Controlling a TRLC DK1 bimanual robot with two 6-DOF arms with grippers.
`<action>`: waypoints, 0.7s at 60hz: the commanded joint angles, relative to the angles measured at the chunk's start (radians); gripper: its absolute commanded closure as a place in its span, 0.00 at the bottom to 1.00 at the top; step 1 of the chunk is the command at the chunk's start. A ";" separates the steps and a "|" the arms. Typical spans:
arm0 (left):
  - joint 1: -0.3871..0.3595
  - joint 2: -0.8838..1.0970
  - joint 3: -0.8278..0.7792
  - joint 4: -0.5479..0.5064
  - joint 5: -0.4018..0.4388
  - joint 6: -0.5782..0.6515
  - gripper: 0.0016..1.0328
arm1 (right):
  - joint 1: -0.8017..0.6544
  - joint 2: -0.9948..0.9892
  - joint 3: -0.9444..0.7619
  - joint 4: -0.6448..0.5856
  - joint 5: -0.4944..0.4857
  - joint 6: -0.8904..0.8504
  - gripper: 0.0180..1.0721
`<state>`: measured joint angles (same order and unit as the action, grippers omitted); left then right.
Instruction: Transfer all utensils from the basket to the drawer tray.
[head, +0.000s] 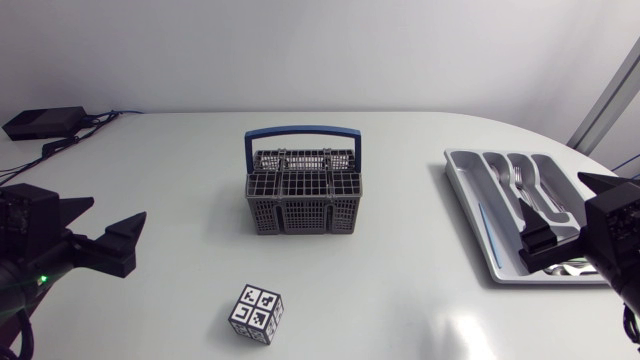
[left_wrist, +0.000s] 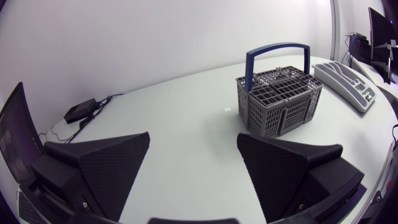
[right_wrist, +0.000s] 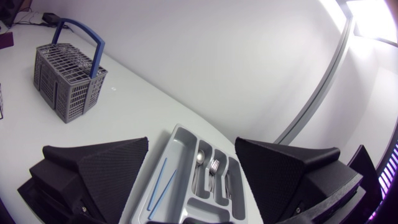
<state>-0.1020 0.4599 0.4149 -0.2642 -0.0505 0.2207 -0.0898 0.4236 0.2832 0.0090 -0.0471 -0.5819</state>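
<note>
Left gripper (left_wrist: 193, 138): standing wide open, holding nothing, hanging over bare table.
Right gripper (right_wrist: 191, 142): likewise gaping with nothing between its fingers, hovering above the tray.
Basket (left_wrist: 280, 102): sitting upright, well ahead of the left gripper and off toward its right finger. It is far ahead of the right gripper, out past its left finger.
Basket contents: no handles are showing above the grid in any view. The deep cells are hiding their floors, so I cannot tell whether anything is lying inside.
Tray (right_wrist: 176, 138): lying directly under the right gripper, between its fingers.
Tray contents: a spoon (right_wrist: 199, 158), forks (right_wrist: 213, 169) and a blue stick (right_wrist: 160, 182) are resting in separate slots.
Cube (head: 257, 314): a patterned cube is sitting near the left gripper, beside its line to the basket.
Stage: the tray is only partly filled, and I cannot tell how far along the transfer is.
Risk: a short utensil could be hiding low in a cell and get missed. Reaching in blind, the broad fingers could be catching the grid or the blue handle and dragging or tipping the light basket. A low sweep from the left could also be knocking the cube.
</note>
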 joint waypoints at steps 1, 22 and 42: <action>0.015 -0.046 -0.058 0.027 0.007 -0.017 0.05 | 0.042 -0.069 -0.058 0.026 0.046 0.047 0.05; 0.054 -0.232 -0.219 0.134 0.027 -0.109 0.05 | 0.081 -0.235 -0.145 0.017 0.093 0.220 0.05; 0.092 -0.412 -0.374 0.237 0.046 -0.197 0.05 | 0.085 -0.329 -0.214 0.004 0.070 0.400 0.05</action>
<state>-0.0227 0.0849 0.0879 -0.0563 -0.0135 0.0669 -0.0139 0.1158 0.1005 0.0189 0.0265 -0.2527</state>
